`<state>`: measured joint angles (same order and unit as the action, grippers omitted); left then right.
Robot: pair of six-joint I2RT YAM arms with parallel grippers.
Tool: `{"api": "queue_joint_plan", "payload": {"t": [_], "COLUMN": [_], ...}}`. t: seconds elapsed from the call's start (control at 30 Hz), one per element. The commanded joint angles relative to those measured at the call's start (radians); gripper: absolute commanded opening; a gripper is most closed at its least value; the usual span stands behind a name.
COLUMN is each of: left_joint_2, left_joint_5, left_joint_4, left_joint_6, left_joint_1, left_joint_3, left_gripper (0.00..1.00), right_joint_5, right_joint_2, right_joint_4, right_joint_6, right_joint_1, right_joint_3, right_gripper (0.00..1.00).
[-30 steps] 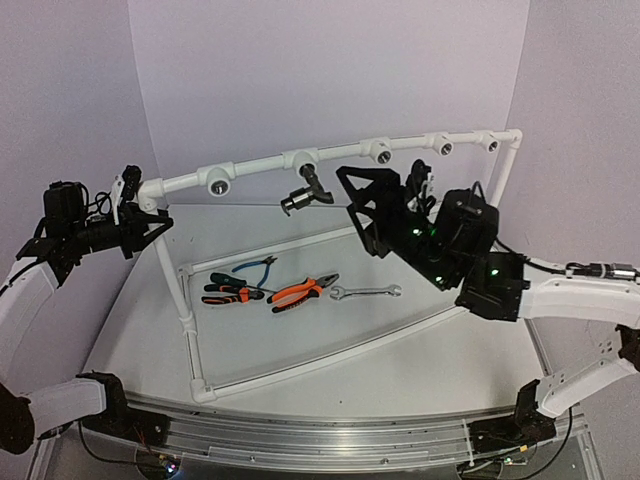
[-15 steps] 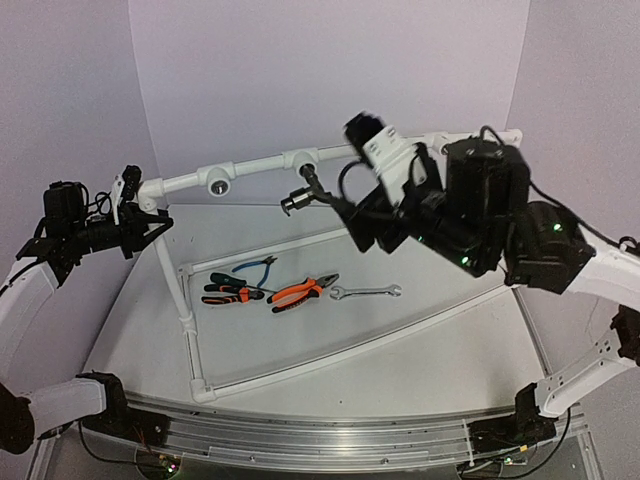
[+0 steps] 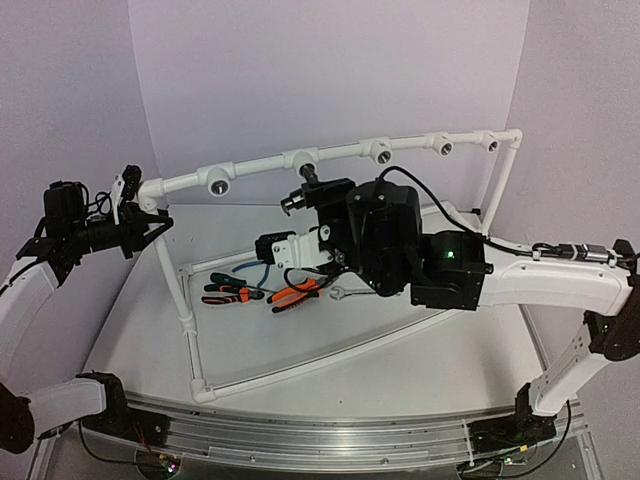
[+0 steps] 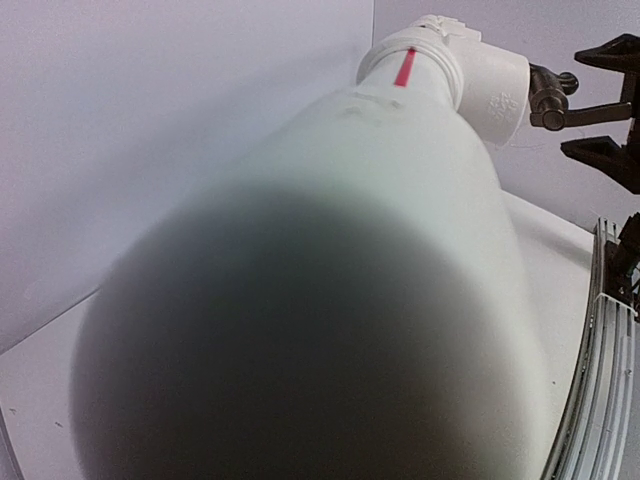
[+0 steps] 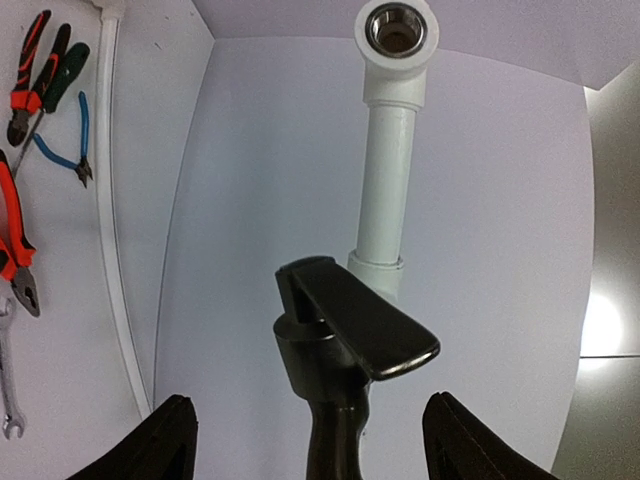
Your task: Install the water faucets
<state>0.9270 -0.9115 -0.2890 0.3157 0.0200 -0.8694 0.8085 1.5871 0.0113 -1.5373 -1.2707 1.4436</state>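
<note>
A dark faucet [image 5: 350, 325] hangs from a fitting on the white pipe frame [image 3: 255, 165]. The right fingers [image 5: 160, 445] stand wide apart on either side of it, not touching. The left fingers [image 3: 148, 225] clamp the frame's corner post.

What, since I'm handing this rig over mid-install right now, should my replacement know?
Left gripper: appears clamped on the pipe frame at its left corner.
Right gripper: open, fingers either side of the faucet, not touching it.
Faucet: hangs from a tee on the frame's top rail. How tightly it is seated, I cannot tell.
Done: faucet in its fitting.
Left to do: probably close on it and turn it home.
Wrench and pliers lie on the table.
</note>
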Motion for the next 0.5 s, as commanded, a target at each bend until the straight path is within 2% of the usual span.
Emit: {"api": "queue_joint_plan", "payload": {"t": [0.0, 0.27, 0.47], "left_joint_2": [0.036, 0.036, 0.035], "left_joint_5": [-0.083, -0.079, -0.078], "left_joint_4": [-0.041, -0.044, -0.041], "left_joint_6": [0.057, 0.056, 0.056], "left_joint_1": [-0.054, -0.054, -0.054], "left_joint_3": [-0.009, -0.01, -0.009], "left_gripper": [0.0, 0.0, 0.0], "right_joint_5": [-0.005, 0.002, 0.046], "right_joint_2": [0.028, 0.063, 0.097], "right_joint_4": [0.058, 0.056, 0.136], "right_joint_6": [-0.085, -0.09, -0.071], "right_joint_1": [0.033, 0.056, 0.073], "right_joint_3": [0.059, 0.077, 0.09], "right_gripper": [0.72, 0.54, 0.33]}}
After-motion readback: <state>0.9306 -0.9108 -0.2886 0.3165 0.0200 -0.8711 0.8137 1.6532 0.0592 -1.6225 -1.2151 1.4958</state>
